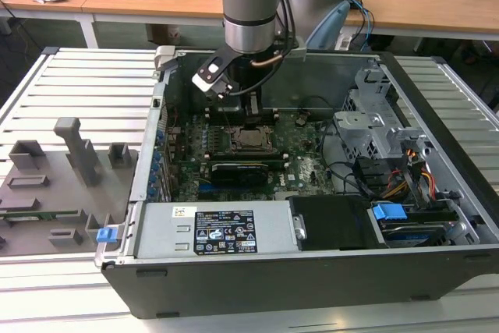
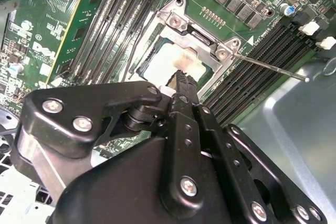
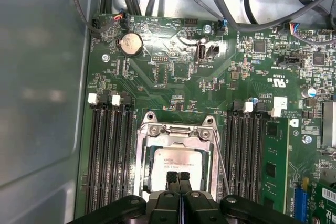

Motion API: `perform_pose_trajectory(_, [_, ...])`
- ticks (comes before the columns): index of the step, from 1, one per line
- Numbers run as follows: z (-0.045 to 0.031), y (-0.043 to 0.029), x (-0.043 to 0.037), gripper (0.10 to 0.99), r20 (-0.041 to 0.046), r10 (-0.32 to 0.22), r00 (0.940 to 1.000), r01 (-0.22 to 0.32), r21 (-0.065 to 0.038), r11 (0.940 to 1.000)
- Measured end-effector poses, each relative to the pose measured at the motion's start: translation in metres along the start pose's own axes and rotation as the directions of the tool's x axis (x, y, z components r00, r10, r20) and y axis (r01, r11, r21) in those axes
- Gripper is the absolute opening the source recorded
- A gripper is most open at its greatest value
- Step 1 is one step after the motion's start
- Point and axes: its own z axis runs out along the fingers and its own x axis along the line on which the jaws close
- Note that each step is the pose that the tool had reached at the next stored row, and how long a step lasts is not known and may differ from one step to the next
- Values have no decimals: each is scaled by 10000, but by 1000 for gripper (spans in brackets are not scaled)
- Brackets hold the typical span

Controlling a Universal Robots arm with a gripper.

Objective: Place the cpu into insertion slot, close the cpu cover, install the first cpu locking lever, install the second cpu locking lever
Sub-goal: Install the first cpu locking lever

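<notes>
Second wrist view puts the gripper closest to us. Its two black fingers are pressed together with nothing between them, and their joined tip sits over the cpu; we cannot tell whether it touches the pale metal face. The cpu lies flat in the socket, and the cpu cover is folded down around it so that the chip shows through the window. We judge the placing done and the cover step at or near its end, with neither lever latched. One lever rod juts from a corner of the cover out across the memory slots. A second thin rod runs along the opposite edge of the socket, apparently free as well. To do this step well, we apply load to the metal frame rather than to the chip face. We push straight down toward the motherboard and check that the frame sits level on every side. A tilted frame would suggest a chip not fully seated. We also keep the fingers clear of both rods and of the small parts around the socket. Farther out, the exterior view shows the arm standing upright over the socket inside the open computer case. A black expansion card lies just beside the socket, and a grey fixture plate rests outside the case on the exterior view's left.
</notes>
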Motion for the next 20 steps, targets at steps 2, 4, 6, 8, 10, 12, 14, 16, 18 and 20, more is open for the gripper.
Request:
perform_pose_trajectory(2, [-14, 1, 0, 106, 0, 0, 10000, 0, 0, 10000])
perform_pose_trajectory(4, [-23, 2, 0, 106, 0, 0, 10000, 0, 0, 10000])
perform_pose_trajectory(6, [-37, 3, 0, 106, 0, 0, 10000, 0, 0, 10000])
perform_pose_trajectory(8, [-46, 4, 0, 106, 0, 0, 10000, 0, 0, 10000])
perform_pose_trajectory(10, [-55, 4, 0, 106, 0, 0, 10000, 0, 0, 10000])
perform_pose_trajectory(12, [-62, 5, 0, 106, 0, 0, 10000, 0, 0, 10000])
perform_pose_trajectory(14, [-69, 5, 0, 106, 0, 0, 10000, 0, 0, 10000])
perform_pose_trajectory(16, [-79, 6, 0, 106, 1, 0, 10000, 0, 0, 10000])
perform_pose_trajectory(18, [-92, 7, 0, 106, 3, -1, 10000, 1, 0, 10000])
perform_pose_trajectory(20, [-102, 8, 0, 106, 4, -1, 10000, 1, 1, 10000])
